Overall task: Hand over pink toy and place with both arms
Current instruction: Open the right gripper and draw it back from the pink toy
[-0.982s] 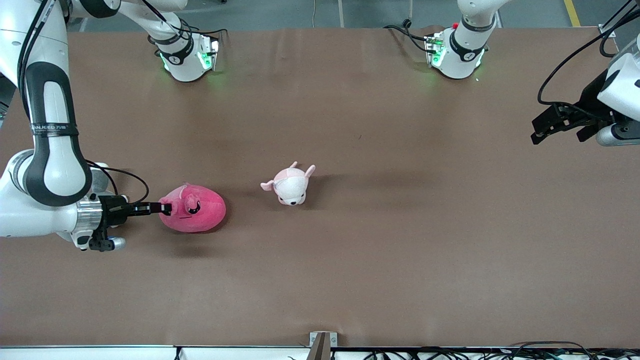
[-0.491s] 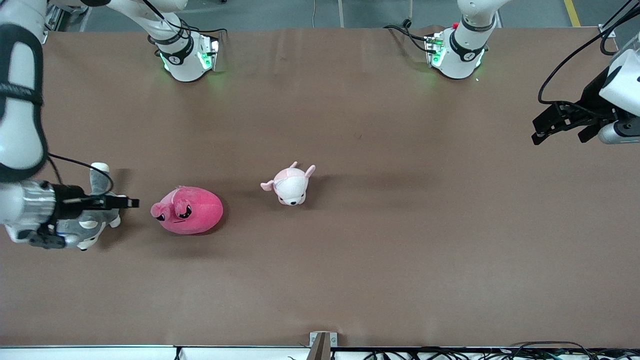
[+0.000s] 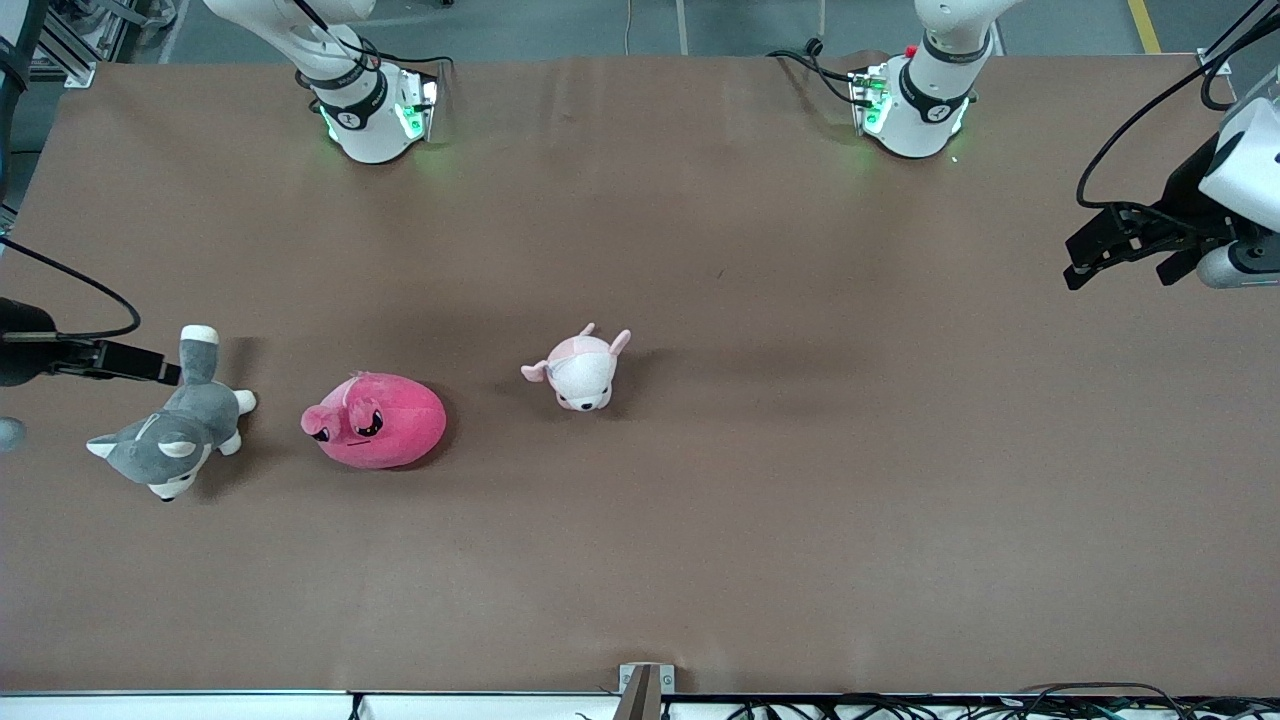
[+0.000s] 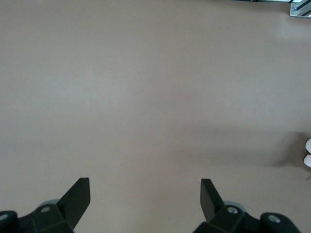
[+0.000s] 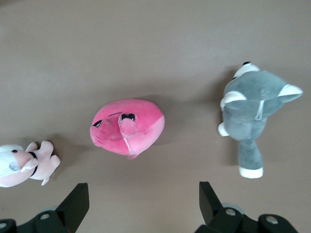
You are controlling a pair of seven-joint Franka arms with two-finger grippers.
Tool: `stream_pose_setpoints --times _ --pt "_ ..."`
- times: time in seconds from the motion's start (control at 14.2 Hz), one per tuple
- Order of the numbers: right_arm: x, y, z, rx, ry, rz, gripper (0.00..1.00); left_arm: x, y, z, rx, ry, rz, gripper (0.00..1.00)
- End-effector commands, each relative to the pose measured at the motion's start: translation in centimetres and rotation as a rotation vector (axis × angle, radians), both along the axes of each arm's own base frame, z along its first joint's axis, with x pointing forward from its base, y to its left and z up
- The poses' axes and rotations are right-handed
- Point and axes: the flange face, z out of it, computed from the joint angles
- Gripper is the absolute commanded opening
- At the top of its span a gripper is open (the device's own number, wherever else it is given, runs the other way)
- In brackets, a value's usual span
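The right gripper (image 3: 165, 375) has let go of the pink toy (image 3: 375, 420) and pulled back to the table (image 3: 700, 560) edge at the right arm's end, its fingers (image 5: 77, 201) spread wide and empty above the grey plush (image 3: 170, 440). The toy now lies free on the table, between the grey plush and the small pale plush (image 3: 580, 370), toward the right arm's end. The left gripper (image 3: 1110, 250) waits released over the other end, holding nothing. With the toy set down and both grippers clear, the placing looks done.
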Motion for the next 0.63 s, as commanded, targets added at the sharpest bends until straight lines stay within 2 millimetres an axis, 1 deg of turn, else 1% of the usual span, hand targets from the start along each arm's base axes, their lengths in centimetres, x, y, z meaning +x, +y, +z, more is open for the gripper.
stream_pose_setpoints --times 0.0,0.07,0.14,0.21,0.35,0.56 --pt "-1.3 -1.0 3.4 -0.076 -0.048 0.007 1.00 -0.4 -0.3 0.7 -0.003 -0.016 -0.025 1.00" --pt "-2.0 -1.0 4.9 -0.113 -0.072 0.003 1.00 -0.5 -0.2 0.7 -0.004 -0.015 -0.022 1.00" --pt "-2.6 -0.3 6.1 -0.153 -0.089 0.012 1.00 -0.4 0.1 0.8 -0.005 -0.015 -0.017 1.00" --pt "-3.0 0.5 6.5 -0.154 -0.094 0.023 1.00 -0.5 0.0 0.8 -0.006 -0.015 -0.019 1.00" --pt "-3.5 0.4 6.4 -0.153 -0.120 0.023 1.00 -0.6 -0.4 0.8 -0.007 -0.013 -0.027 1.00" --pt "-3.8 0.0 6.2 -0.149 -0.178 0.015 1.00 -0.6 -0.4 0.8 -0.009 -0.011 -0.028 1.00"
